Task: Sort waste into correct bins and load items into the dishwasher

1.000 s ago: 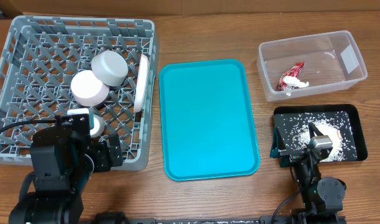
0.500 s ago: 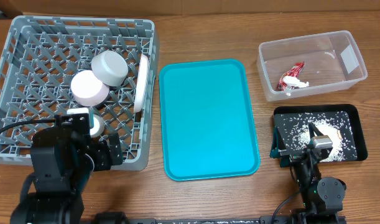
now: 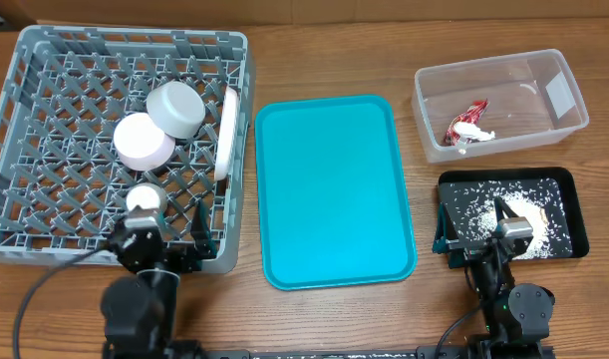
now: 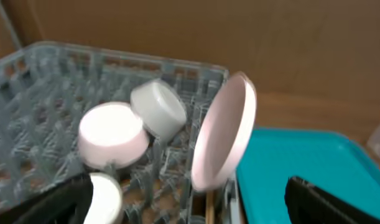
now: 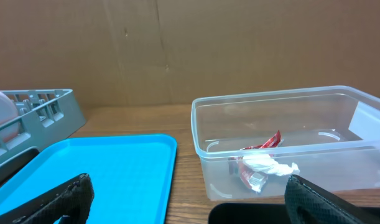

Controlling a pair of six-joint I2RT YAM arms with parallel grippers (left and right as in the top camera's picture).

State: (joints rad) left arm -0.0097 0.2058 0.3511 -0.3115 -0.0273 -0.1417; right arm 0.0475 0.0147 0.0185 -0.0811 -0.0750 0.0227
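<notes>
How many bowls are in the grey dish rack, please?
2: a grey bowl near the rack's middle, a pale pink bowl beside it, nearer the robot. The left arm hides some of its near edge.

The rack (image 3: pixel 55 110) is a grey lattice, with a pale pink bowl (image 3: pixel 143 141), grey bowl (image 3: pixel 174 108), white plate (image 3: pixel 225 133) and white cup (image 3: pixel 145 197), a teal tray (image 3: pixel 334 189), a clear tub (image 3: pixel 528 100), a red-and-white wrapper (image 3: pixel 467 126) and a black tray (image 3: pixel 575 225) flecked with white rice (image 3: pixel 473 209)

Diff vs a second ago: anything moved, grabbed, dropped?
The left gripper moved a little lower, open and empty, fully uncovering the small white cup in the dish rack. Nothing was grabbed or released. Right gripper, pink bowl, grey bowl, plate, wrapper and rice are unchanged.
</notes>
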